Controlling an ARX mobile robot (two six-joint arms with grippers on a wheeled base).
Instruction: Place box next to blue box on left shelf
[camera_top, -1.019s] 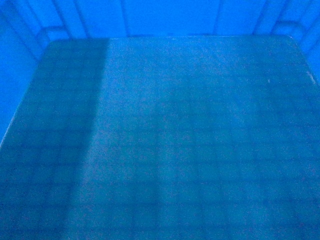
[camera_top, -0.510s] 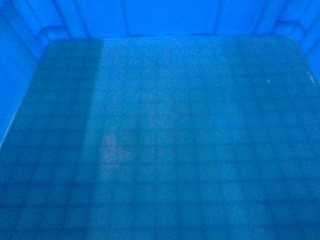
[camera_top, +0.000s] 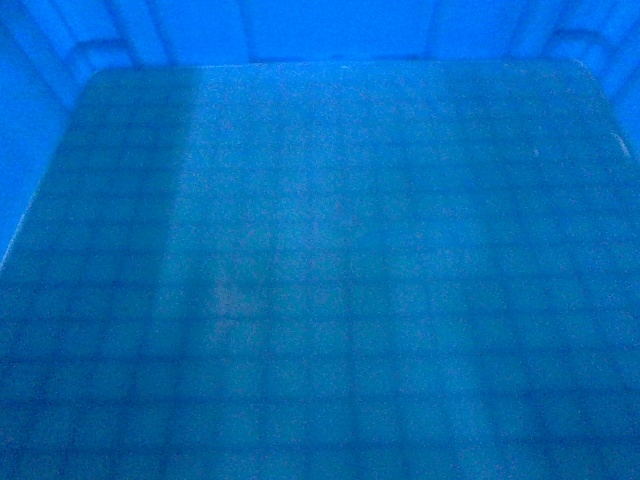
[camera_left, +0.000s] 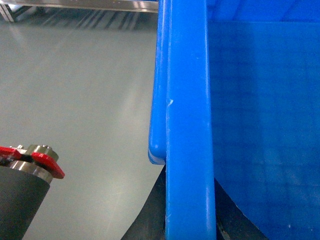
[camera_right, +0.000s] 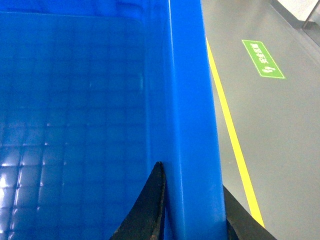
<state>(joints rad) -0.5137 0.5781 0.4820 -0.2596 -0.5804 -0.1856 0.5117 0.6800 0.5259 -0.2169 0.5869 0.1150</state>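
Since a second ago the far wall of the box (camera_top: 330, 30) has slid a little toward the top of the head view, so more of the gridded floor fills the picture, and the pale band of light on that floor has shifted. The box takes up the whole head view, seen from above into its open inside; only its floor, the foot of the far wall and slivers of both side walls show. It is held up between the two arms, above the floor (camera_right: 280, 120) of the room.

In the left wrist view the thick rim of the box's left wall runs straight up the middle, and the left gripper (camera_left: 190, 220) grasps it: one dark finger lies against the outside of the wall, the other against the inside. In the right wrist view the right gripper (camera_right: 192, 210) clamps the right wall in the same way, one black finger (camera_right: 150, 205) inside the box and one outside.

Beside the box on the right, a yellow line (camera_right: 232, 135) runs along the grey floor, with a green sign (camera_right: 263, 59) painted further out. On the left side a grey metal rail (camera_left: 80, 5) crosses the top edge, well apart from the box
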